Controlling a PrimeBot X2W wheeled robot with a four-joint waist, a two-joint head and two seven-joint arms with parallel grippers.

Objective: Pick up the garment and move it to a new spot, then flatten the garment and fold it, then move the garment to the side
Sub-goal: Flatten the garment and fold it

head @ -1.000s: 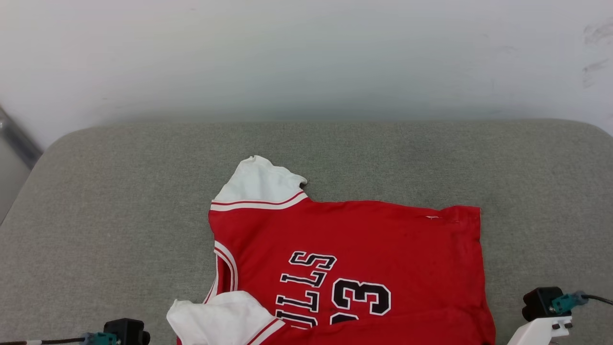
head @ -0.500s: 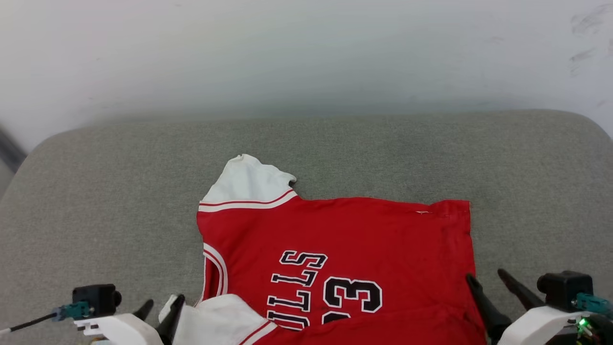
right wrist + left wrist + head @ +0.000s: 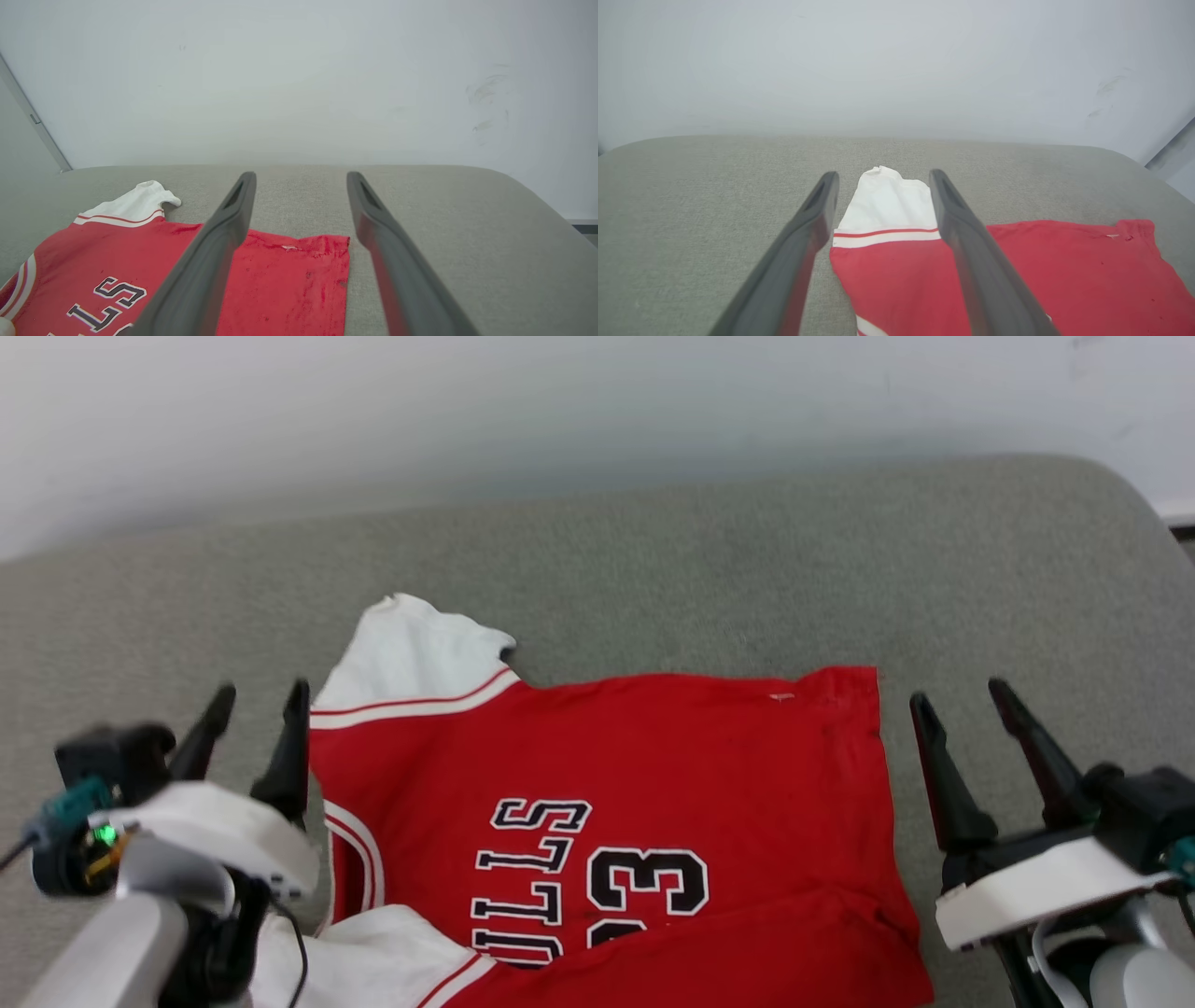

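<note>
On either side of the garment, both pairs of fingers stand spread and empty: left gripper by the white sleeve, right gripper by the hem. It lies on the grey cushion; pinching both far corners together should lift it evenly.

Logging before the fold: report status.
Left claw open, empty, near sleeve. Right claw open, empty, near hem. Shirt lies on cushion, ungripped. Nothing blocking.

Bright, even, diffuse light casts a soft shadow beside the garment, and the head view is slightly motion-blurred.
</note>
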